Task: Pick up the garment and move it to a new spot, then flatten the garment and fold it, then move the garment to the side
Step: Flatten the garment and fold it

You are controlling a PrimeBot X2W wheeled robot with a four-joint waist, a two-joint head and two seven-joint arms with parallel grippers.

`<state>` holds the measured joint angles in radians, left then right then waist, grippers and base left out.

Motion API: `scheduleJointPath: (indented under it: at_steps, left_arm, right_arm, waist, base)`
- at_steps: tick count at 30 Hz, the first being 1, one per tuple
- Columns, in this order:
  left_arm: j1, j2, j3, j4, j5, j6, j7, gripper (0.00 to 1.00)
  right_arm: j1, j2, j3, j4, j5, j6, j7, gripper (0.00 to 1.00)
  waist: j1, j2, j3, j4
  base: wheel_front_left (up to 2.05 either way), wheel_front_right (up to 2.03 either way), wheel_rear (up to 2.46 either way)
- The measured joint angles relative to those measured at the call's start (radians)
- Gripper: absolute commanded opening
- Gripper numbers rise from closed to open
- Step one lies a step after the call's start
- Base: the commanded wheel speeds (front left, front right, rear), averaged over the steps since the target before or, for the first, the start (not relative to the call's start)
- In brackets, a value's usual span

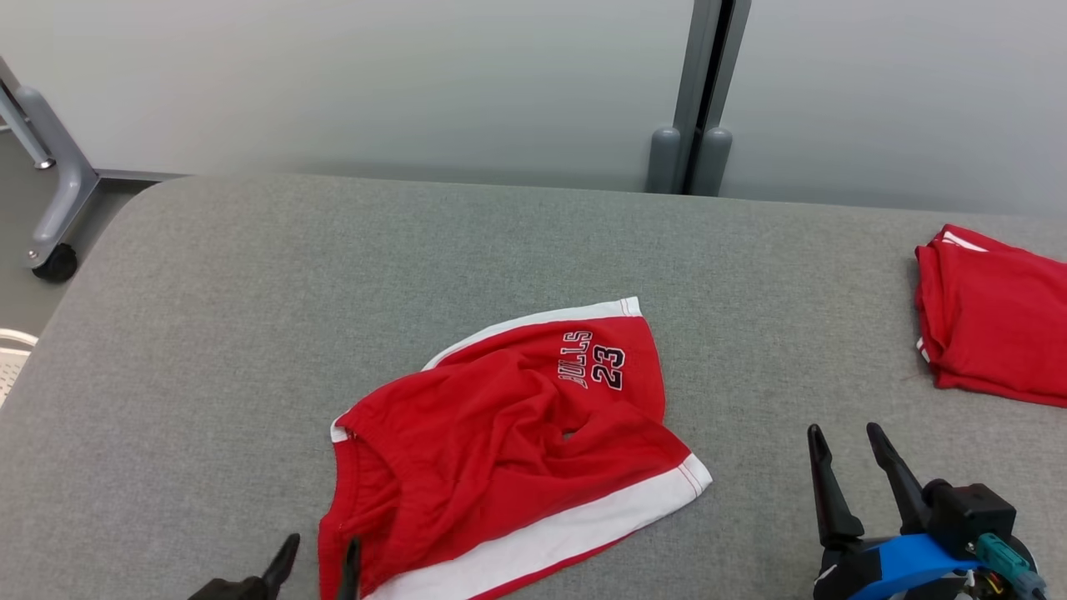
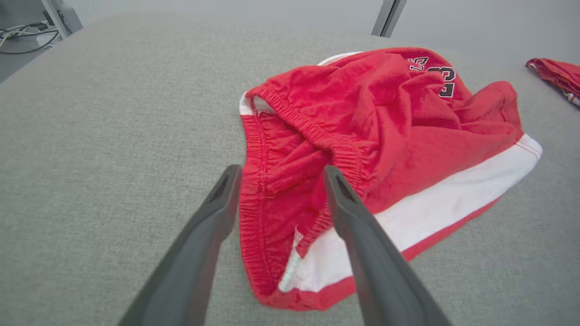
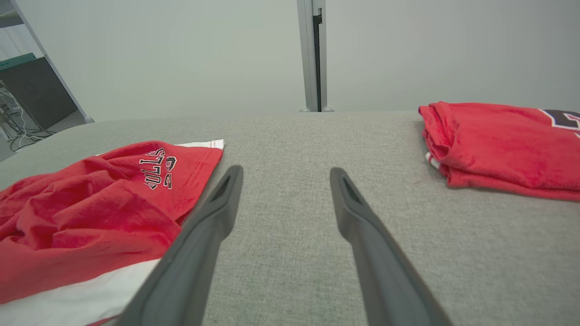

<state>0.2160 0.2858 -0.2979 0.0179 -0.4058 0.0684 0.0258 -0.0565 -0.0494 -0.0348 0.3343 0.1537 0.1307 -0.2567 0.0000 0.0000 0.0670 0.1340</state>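
Grey fabric table carries crumpled red Bulls 23 shorts at centre-front, waistband toward the left. Folded red garment lies at the right edge, well apart. Left claw wide, fingers straddling the waistband, gripping nothing. Right claw wide, empty, right of the shorts.

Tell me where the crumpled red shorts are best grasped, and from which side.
The elastic waistband of the red shorts, from their near-left end, where the open left end effector points: the gathered rim stands raised and gapes toward it.
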Motion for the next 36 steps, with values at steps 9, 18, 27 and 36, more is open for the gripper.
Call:
scheduleJointPath:
  at_steps: [9,18,27,36]
  left_arm:
    - [-0.053,-0.028,0.061,0.045,0.025,0.027,-0.227,1.00]
    - [-0.082,-0.054,0.153,0.040,0.065,0.056,-0.286,1.00]
    - [-0.070,-0.086,0.224,0.058,0.156,0.019,-0.288,1.00]
    - [-0.074,-0.107,0.236,0.148,0.200,-0.025,-0.288,1.00]
  right_arm:
    - [0.000,0.000,-0.007,0.008,0.007,0.000,-0.001,1.00]
    - [0.003,0.000,-0.007,0.015,0.016,0.000,-0.002,1.00]
    - [0.010,0.000,-0.005,0.014,0.019,0.000,-0.004,1.00]
    - [0.045,0.000,0.027,-0.001,0.013,0.000,-0.005,1.00]
  waist:
    - [0.0000,0.0000,-0.026,-0.035]
    - [0.0000,0.0000,-0.047,-0.069]
    - [0.0000,0.0000,-0.061,-0.091]
    - [0.0000,0.0000,-0.075,-0.097]
  base:
    - [0.00,0.00,0.00]
    - [0.00,0.00,0.00]
    - [0.00,0.00,0.00]
    - [0.00,0.00,0.00]
